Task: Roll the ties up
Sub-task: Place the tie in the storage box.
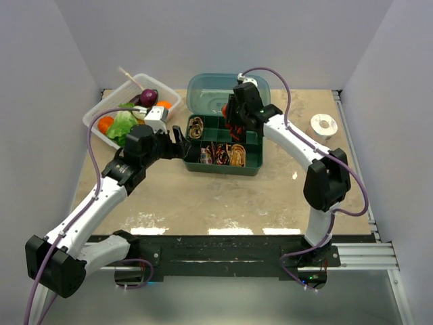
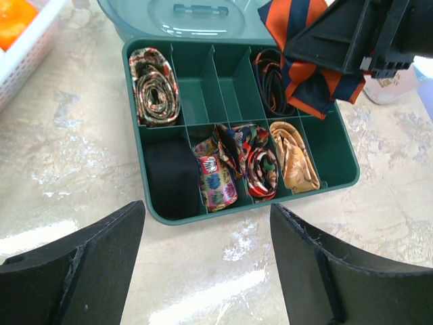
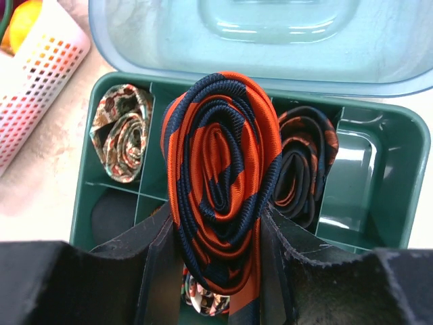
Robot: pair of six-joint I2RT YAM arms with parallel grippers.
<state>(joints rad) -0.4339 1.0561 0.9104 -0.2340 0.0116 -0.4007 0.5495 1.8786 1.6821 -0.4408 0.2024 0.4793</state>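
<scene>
My right gripper (image 1: 237, 120) is shut on a rolled orange-red tie with navy stripes (image 3: 220, 196) and holds it over the back compartments of the green divided box (image 1: 256, 166). The same tie shows in the left wrist view (image 2: 304, 78), hanging from the right gripper (image 2: 365, 34). Several rolled ties lie in the box: a patterned coil (image 2: 155, 84) at back left, a dark coil (image 2: 270, 81), a red coil (image 2: 260, 166), a gold coil (image 2: 292, 159) and a black one (image 2: 172, 179). My left gripper (image 2: 206, 264) is open and empty, just in front of the box's left end (image 1: 179, 145).
The box's clear teal lid (image 1: 226, 91) stands open behind it. A white basket (image 1: 95, 112) of vegetables and fruit sits at the back left. A white tape roll (image 1: 327, 124) lies at the back right. Walls close in on both sides.
</scene>
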